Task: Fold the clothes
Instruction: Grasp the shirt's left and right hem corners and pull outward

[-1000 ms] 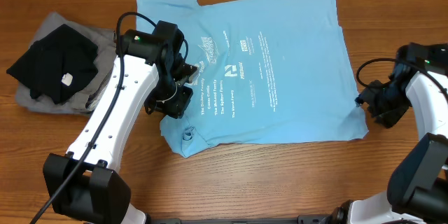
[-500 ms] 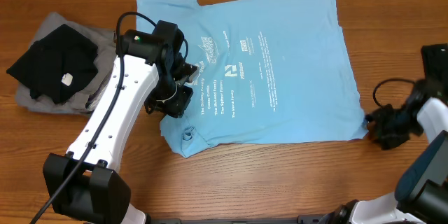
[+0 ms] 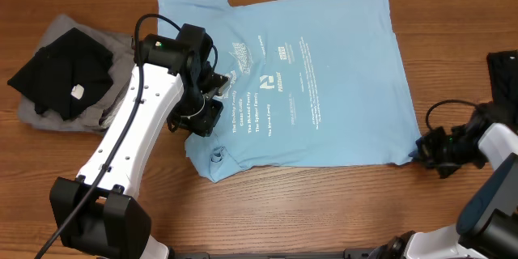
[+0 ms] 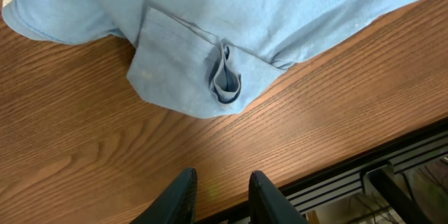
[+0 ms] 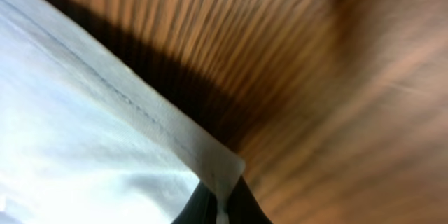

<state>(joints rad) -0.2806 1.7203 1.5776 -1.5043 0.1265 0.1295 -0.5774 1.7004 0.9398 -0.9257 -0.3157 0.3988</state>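
One change: the right claw, spread a second ago, now pinches the near right hem corner of the sky-blue T-shirt, which lies flat on the bench; a fold can likely begin. The left claw hovers slightly spread, empty. The right wrist view is blurred, so grip depth is unclear.

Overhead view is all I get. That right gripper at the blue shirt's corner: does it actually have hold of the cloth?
Observer: Yes. The right wrist view shows the right gripper shut on the shirt, pinching the very corner of its hem.
Operator: And the left one, is it holding anything?
Observer: No. Its wrist view shows the left gripper open, its fingers apart with nothing between them.
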